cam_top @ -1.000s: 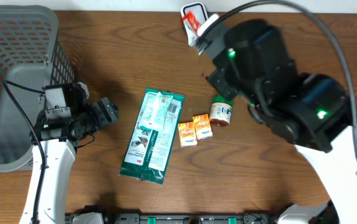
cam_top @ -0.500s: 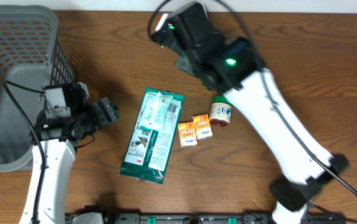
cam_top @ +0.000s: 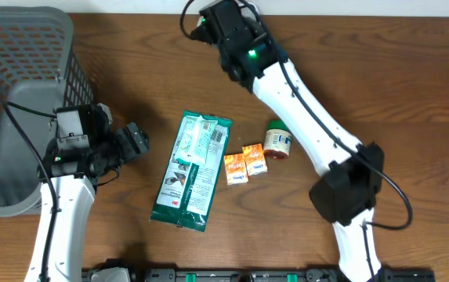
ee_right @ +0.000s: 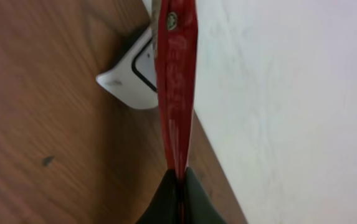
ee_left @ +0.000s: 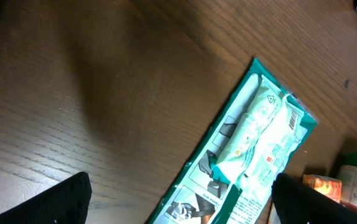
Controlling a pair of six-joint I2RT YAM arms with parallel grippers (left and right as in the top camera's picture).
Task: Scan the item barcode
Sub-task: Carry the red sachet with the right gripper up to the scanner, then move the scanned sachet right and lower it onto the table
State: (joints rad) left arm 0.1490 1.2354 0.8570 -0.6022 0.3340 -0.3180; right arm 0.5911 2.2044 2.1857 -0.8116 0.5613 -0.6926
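Step in hand: presenting the item to the scanner, by my reading; the grasp is done and the scan itself looks not yet settled
Right gripper [ee_right: 179, 182]: fingers pinched fully together on the lower edge of the red packet [ee_right: 177, 93], which stands up out of them, thin edge toward the wrist camera
Red packet, place: well beyond the top end of the green packet [cam_top: 191, 171], at the back edge of the worktop [cam_top: 412, 78], lifted clear of the wood
White device [ee_right: 131, 71]: a small white body with a dark window, just beside the red packet on its far side; probably the scanner, though too little of it shows to be sure
Left gripper [cam_top: 135, 141]: spread wide and holding nothing, hovering just left of the green packet's upper half
Bystanders: two orange boxes [cam_top: 244, 164] touching each other just right of the green packet, a small jar [cam_top: 278, 140] beyond them, a grey basket [cam_top: 20, 47] far left of it
Barcode: not visible on the red packet from any view, so which face carries it cannot be told
Next move calls for: a slow wrist turn so a flat face of the packet meets the dark window, with the pinch kept firm, since a thin packet held by one edge may flop or slip
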